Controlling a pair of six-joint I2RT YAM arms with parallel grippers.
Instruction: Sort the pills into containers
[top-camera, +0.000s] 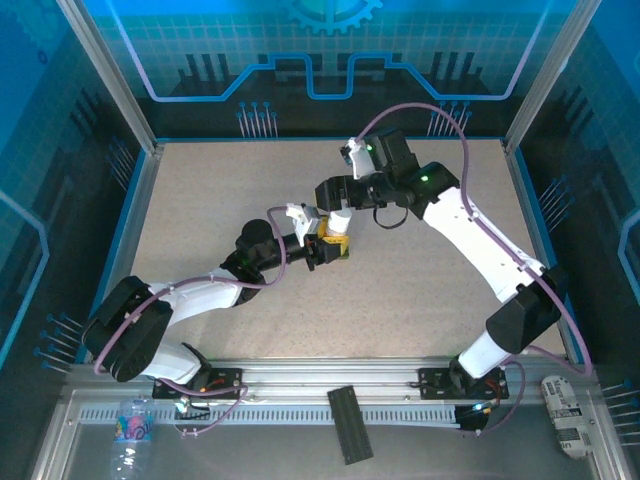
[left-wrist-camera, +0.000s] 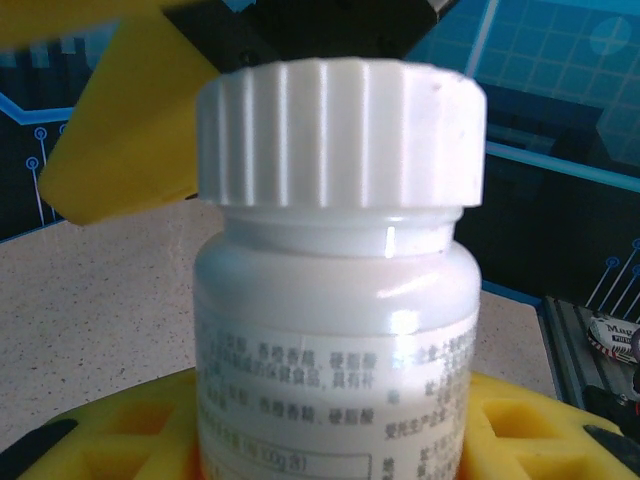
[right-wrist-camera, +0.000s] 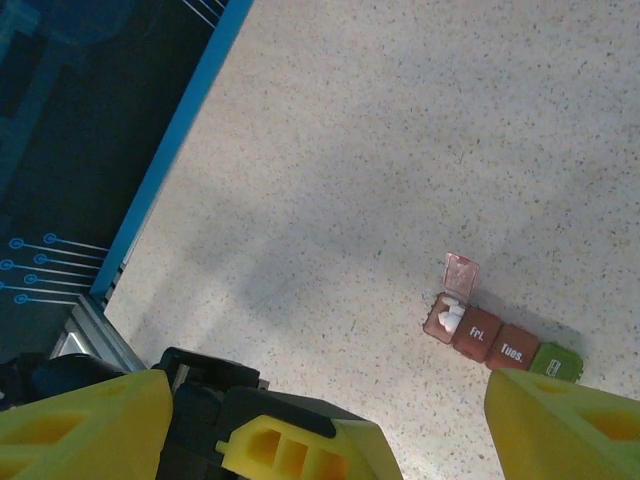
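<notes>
Fingers, yellow, my left gripper: pinching upright white plastic bottle, ribbed cap. My right gripper: spread, empty. Speckled beige table. Strip of square containers, three dark red, one green, well off the surface's blue edge; one lid raised, white pills inside.

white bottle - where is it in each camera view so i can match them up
top external: bottle stands upright near the middle of the table.
left wrist: close up in the centre of the frame, ribbed white cap on top.
right wrist: the camera faces the containers on the table, lower right.
shared landmark: the speckled beige table.
</notes>
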